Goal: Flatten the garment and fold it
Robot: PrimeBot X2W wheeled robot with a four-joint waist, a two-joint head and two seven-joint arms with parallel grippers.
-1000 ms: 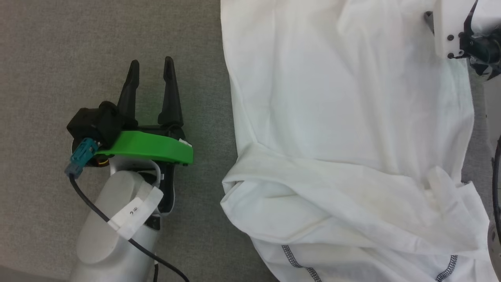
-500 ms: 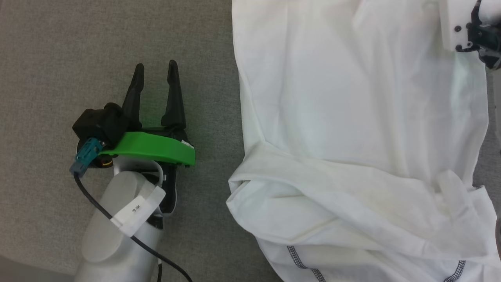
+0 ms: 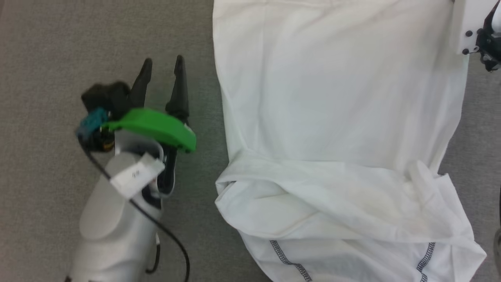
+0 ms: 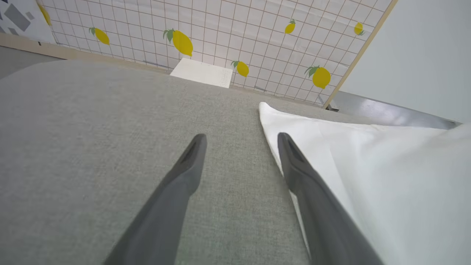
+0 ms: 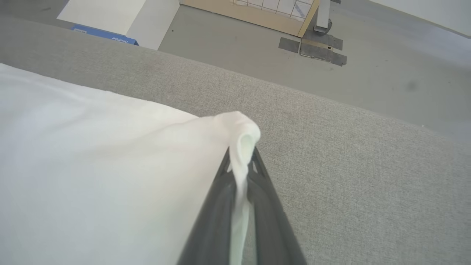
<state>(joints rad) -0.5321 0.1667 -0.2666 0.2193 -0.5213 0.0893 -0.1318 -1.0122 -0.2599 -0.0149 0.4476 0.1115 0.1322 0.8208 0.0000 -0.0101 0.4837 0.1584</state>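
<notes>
The right gripper (image 5: 241, 156) has its two dark fingers closed tight on a bunched corner of the garment (image 5: 110, 165), a small knob of white cloth standing up above the fingertips at the centre of the right wrist view. In the head view the shirt fills the right half of the frame from top edge to bottom, lying on a grey fabric-covered surface (image 3: 58, 47). Its upper stretch is fairly smooth, while a band across the lower right is doubled over and rumpled, with dark zigzag stitching (image 3: 287, 260) showing at the bottom edge. The left gripper (image 3: 163, 60), at the centre left of that frame, stands with its fingers wide apart and nothing between them, just beside the shirt's left edge. In the left wrist view one finger overlaps that edge, though whether it touches the cloth cannot be told. A white box (image 4: 202, 72) sits beyond the surface at the top centre of that view, against a tiled wall with lemon motifs (image 4: 257, 29). The work appears to be at the flattening stage, with one corner secured and no fold yet made. The next move likely calls for the empty left gripper to reach across and take the near edge or far left corner of the shirt. Both arms could then draw the cloth taut and shake out the doubled band before any folding begins.
</notes>
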